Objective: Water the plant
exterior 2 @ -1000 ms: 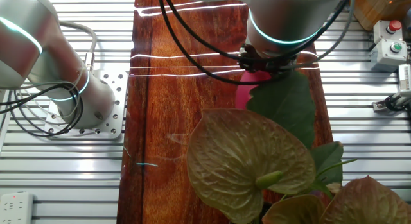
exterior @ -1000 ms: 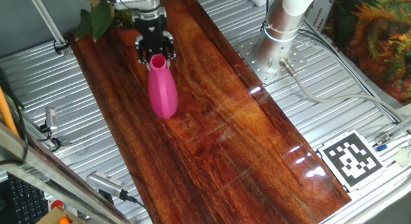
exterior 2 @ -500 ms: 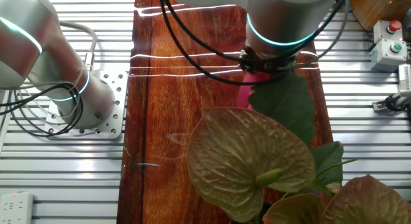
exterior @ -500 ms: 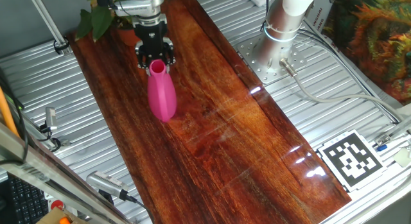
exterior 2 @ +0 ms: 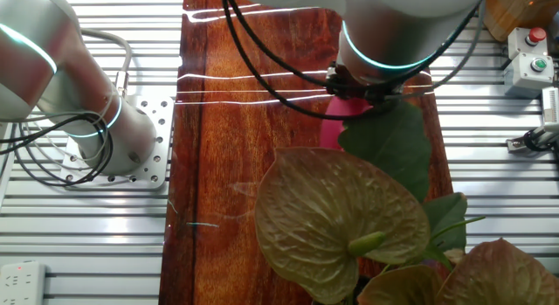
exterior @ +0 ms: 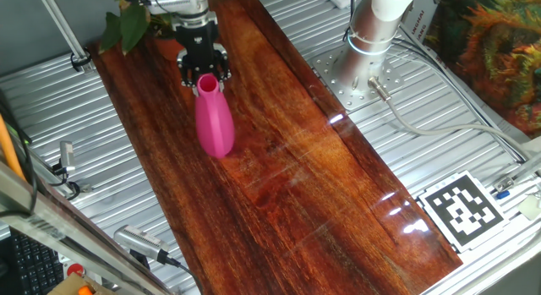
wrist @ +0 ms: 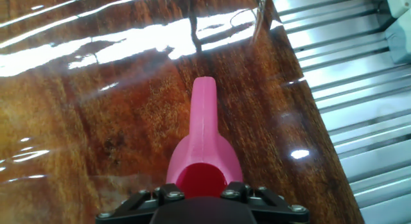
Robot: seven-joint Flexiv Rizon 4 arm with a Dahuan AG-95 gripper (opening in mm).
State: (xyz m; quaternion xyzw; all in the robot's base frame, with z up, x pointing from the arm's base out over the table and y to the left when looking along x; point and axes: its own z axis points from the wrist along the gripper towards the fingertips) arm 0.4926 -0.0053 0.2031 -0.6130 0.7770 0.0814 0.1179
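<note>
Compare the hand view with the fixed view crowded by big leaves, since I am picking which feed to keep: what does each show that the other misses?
Only the hand view shows the pink vase's open red mouth, with the black tool at its rim. Only the leafy fixed view shows the broad olive-green plant leaves, the robot base and a grey button box. Both share the glossy dark wooden board and a part of the pink vase.

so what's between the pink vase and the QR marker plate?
Only bare wooden board between the pink vase and the marker plate, seen in one fixed view.
</note>
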